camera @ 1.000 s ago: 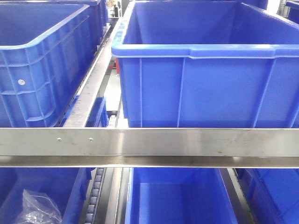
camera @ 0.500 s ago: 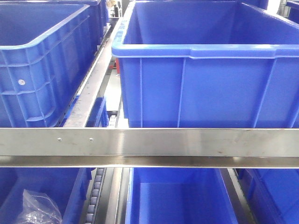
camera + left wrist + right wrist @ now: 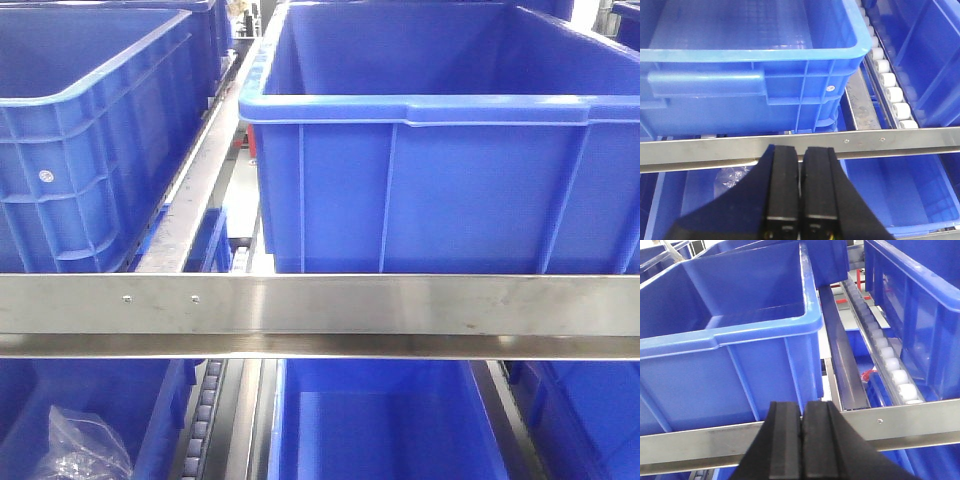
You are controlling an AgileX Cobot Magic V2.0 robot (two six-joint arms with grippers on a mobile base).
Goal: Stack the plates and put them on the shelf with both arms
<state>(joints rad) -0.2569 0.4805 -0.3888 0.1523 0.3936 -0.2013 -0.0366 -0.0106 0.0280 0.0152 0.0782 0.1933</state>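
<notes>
We face the shelf, a brushed steel rack whose long flat front rail runs level across the whole front view, edge to edge. Behind and above that rail sits the biggest thing we see, a large blue crate on the upper level, its front wall close against the rail toward the right end. A second blue crate stands at the left end of the same level, parted from the first by a steel divider strip that runs back into the rack. Below the rail more blue crates fill the lower level, and a strip of rollers shows between them. In the lower left crate lies a crumpled clear plastic bag.

In the left wrist view a roller track of white wheels runs back along the right side of the crate there, and the rail crosses just beyond our left gripper. Its two black fingers are pressed together with nothing between them. In the right wrist view our right gripper sits likewise just before the rail, fingers closed against each other and holding nothing.

The plates show in none of our three views, so we cannot say where they lie.
</notes>
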